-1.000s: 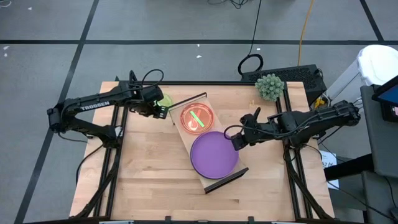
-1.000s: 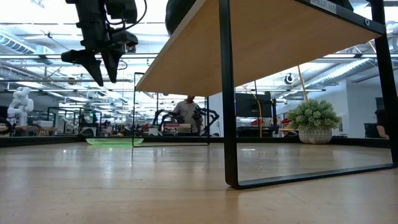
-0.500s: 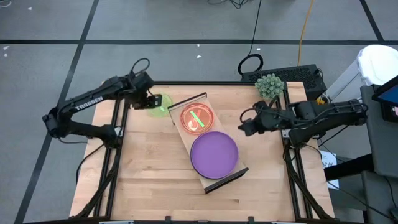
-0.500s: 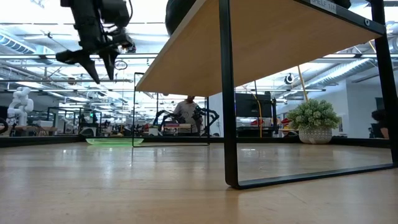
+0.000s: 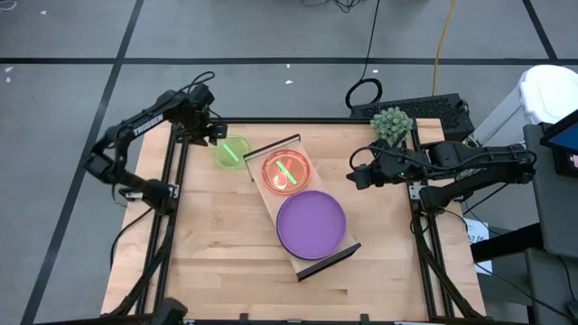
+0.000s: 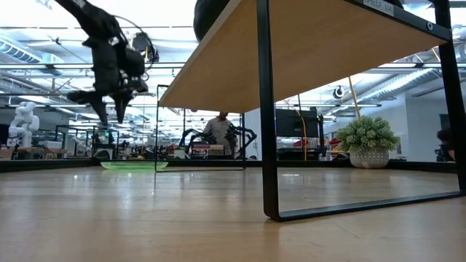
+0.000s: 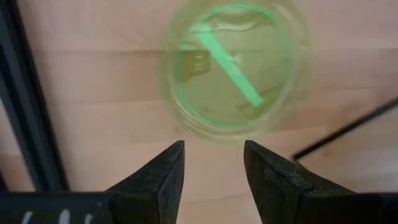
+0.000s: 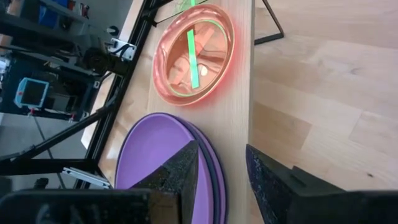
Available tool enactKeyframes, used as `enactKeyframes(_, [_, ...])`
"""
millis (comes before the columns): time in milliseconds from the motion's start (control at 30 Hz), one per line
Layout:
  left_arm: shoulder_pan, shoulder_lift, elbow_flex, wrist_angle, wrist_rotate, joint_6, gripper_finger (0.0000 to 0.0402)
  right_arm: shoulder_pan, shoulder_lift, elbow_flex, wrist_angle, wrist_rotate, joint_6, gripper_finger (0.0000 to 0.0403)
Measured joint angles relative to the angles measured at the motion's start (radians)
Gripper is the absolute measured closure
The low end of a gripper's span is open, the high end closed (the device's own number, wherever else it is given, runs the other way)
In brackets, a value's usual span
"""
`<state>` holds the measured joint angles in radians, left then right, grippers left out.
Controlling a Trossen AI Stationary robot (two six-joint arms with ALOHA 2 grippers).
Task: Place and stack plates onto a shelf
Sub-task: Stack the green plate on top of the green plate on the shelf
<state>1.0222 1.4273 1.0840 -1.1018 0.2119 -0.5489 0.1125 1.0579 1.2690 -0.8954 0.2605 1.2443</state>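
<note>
Grippers both empty, fingers parted: left gripper (image 5: 214,134) above green plate (image 5: 229,152) at ten o'clock; right gripper (image 5: 357,178) at three o'clock beside shelf (image 5: 347,254).

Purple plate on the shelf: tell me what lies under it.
In the right wrist view a second purple rim peeks out under the purple plate, so another purple plate lies beneath, on the shelf. Anything further under the pair is covered.

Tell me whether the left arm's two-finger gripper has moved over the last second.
Yes. The left gripper has pulled back from the shelf's dark rail toward the table's left rear corner, and hangs open beside the small translucent green plate.
</note>
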Motion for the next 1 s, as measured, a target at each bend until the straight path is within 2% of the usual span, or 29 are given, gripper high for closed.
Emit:
enactKeyframes(233, [0.086, 0.113, 0.000, 0.021, 0.001, 0.171, 0.0232, 0.000, 0.000, 0.000, 0.004, 0.008, 0.000, 0.0284])
enactKeyframes(400, [0.120, 0.173, 0.000, 0.066, 0.000, 0.213, 0.0232, 0.000, 0.004, 0.000, 0.004, 0.074, 0.000, 0.0284])
enactKeyframes(533, [0.129, 0.208, 0.000, 0.102, 0.000, 0.249, 0.0232, 0.000, 0.006, 0.000, 0.010, 0.083, 0.000, 0.0284])
enactKeyframes(1000, [0.128, 0.268, 0.000, 0.191, -0.011, 0.250, 0.0232, 0.000, 0.009, 0.000, 0.024, 0.083, 0.000, 0.0284])
